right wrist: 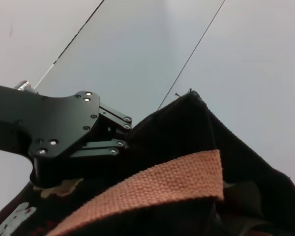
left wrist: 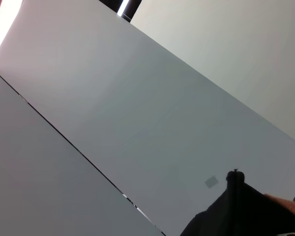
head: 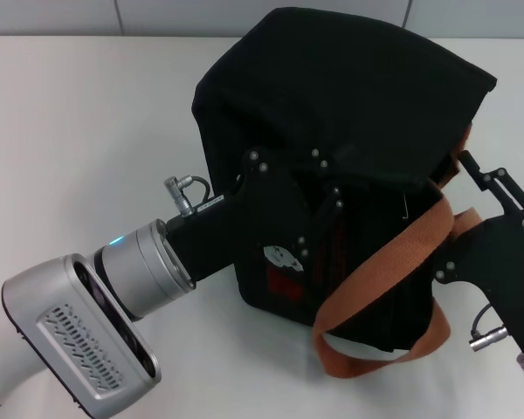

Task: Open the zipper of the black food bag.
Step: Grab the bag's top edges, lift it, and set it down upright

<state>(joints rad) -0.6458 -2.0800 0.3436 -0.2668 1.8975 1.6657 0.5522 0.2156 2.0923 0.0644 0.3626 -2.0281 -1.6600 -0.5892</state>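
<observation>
— Black fabric item?
— The black food bag [head: 349, 113] is slumping on the white desk [head: 79, 131], an orange handle [head: 375, 271] looping over its front; contents hidden.
— Arms?
— Left tool [head: 319, 209] is pinching the bag's fabric, right tool [head: 472, 188] is reaching to its right side.

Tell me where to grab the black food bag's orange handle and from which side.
Judging from the head view, take the orange webbing handle on its flat diagonal run across the black food bag, coming from the robot's right, where the right gripper is beside it. That strap lies exposed; its lower loop sags floppy toward the table.
</observation>
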